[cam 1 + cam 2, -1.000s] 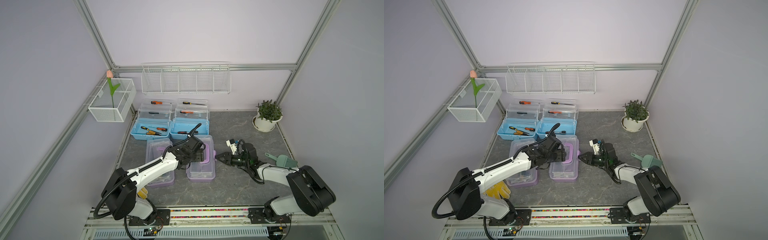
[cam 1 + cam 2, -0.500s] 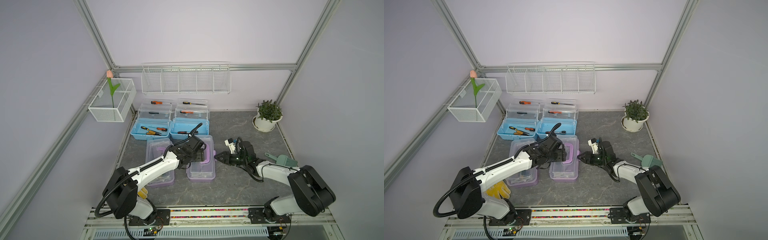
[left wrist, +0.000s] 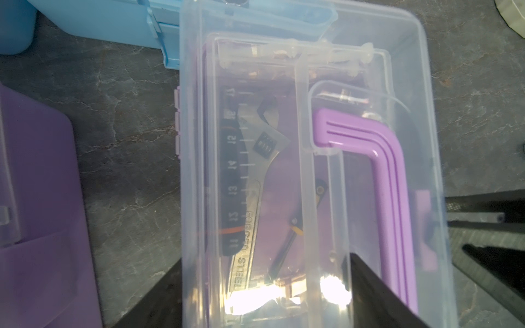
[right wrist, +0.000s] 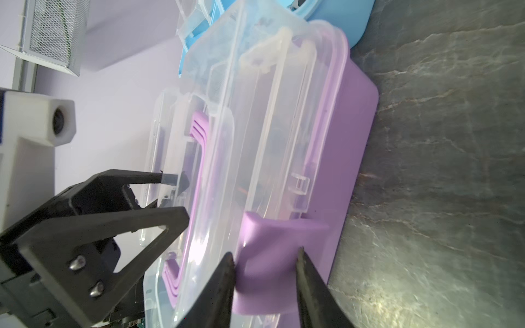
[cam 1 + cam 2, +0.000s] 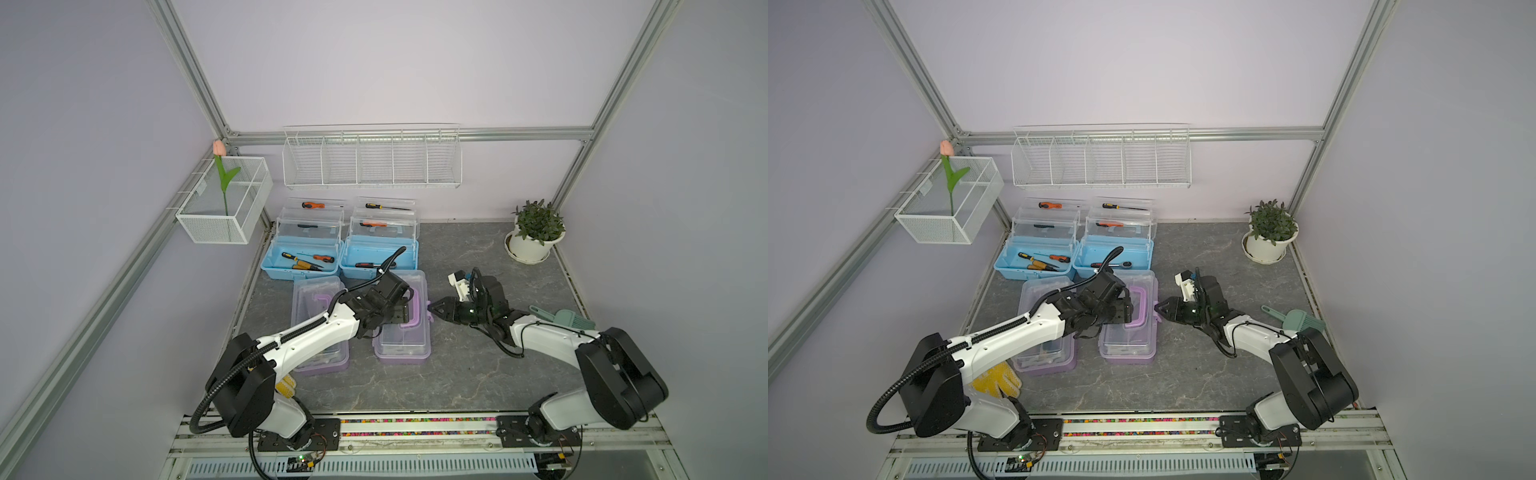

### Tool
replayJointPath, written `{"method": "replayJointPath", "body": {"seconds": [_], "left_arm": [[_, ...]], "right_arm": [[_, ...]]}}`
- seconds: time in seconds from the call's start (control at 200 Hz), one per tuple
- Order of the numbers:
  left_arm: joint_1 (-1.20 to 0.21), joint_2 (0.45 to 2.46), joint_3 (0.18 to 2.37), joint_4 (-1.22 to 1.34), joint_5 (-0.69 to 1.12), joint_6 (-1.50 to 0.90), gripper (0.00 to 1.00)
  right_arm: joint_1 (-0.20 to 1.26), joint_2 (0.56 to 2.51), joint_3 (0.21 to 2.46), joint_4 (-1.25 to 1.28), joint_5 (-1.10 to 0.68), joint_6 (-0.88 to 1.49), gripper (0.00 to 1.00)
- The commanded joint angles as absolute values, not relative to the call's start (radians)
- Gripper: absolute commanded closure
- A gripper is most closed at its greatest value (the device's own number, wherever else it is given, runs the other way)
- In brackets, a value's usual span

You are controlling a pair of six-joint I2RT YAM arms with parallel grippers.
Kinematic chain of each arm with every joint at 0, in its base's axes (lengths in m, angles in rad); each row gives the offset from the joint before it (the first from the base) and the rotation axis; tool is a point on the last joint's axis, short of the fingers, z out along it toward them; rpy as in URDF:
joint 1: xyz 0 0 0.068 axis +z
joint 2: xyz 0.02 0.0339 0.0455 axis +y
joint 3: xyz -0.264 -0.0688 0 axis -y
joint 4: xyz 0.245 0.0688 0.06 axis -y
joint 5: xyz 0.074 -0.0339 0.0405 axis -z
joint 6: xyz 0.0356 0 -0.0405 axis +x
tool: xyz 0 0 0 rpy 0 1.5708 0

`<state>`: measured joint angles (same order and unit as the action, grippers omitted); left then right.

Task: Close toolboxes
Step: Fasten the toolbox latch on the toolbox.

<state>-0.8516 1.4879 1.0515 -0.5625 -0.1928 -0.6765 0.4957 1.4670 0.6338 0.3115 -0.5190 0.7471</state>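
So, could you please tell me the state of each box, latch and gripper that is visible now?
Left light blue plastic toolbox: open, clear lid raised.
Right light blue plastic toolbox: open, clear lid raised.
Left purple plastic toolbox: clear lid down.
Right purple plastic toolbox: clear lid down.
Its purple front latch: stands out from the wall, seemingly unfastened.
Left gripper: open, at that lid's top.
Right gripper: jaws either side of the latch; grip unclear.

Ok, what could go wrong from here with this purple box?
The right tool flanks the flared purple latch with its jaws; it could slip off before the latch snaps shut. The left tool is at the clear lid beside the handle, so a sideways push might slide the purple toolbox into the neighbouring purple toolbox.
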Motion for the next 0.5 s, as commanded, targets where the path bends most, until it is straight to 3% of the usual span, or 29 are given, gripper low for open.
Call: {"method": "replayJointPath", "body": {"seconds": [0.0,0.495], "left_arm": [[-0.875,1.575,1.003,-0.572,-0.069,-0.684,0.3],[-0.891,1.562,1.023,-0.58,-0.072,-0.7,0.3]], "right_arm": [[0.534,1.496,0.645,0.218,-0.511,0.713,0.63],[0.599,1.483,0.69,0.062,-0.42,0.657,0.7]]}}
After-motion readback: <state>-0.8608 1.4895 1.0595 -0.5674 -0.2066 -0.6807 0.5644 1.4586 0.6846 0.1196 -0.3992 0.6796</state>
